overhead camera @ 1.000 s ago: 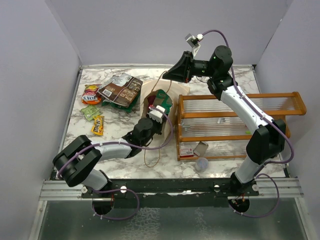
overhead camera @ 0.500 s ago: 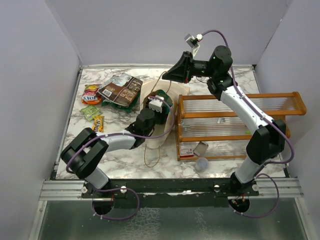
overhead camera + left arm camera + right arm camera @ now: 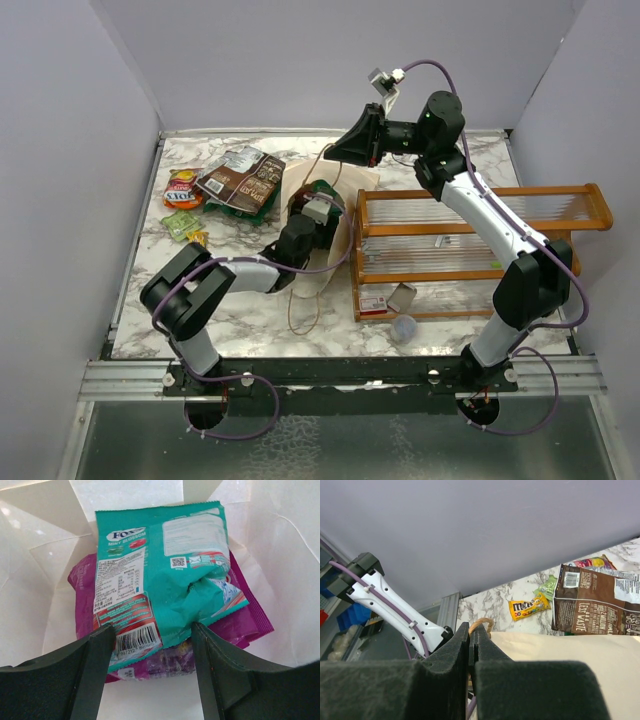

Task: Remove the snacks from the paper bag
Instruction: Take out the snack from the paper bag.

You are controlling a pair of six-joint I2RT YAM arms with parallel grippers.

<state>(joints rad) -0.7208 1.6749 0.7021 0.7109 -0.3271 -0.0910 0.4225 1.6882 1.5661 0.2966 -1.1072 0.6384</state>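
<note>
Paper bag point(image 3: 280, 540) interior, wrist-only: teal packet point(image 3: 165, 575) between parted left hand point(image 3: 150, 630); right hand point(image 3: 471, 630) tight on handle point(image 3: 481, 623)

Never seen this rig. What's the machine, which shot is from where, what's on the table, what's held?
Two robot arms are bolted at the near edge of a marble table. The wide picture looks down from above and behind them; the other two come from a camera on each wrist. The right claw is shut on the string handle of the paper bag. The left claw is open inside the bag, facing a teal packet lying on a purple packet. Left of the bag lie a brown packet and smaller snacks; right of it stands a wooden rack.
</note>
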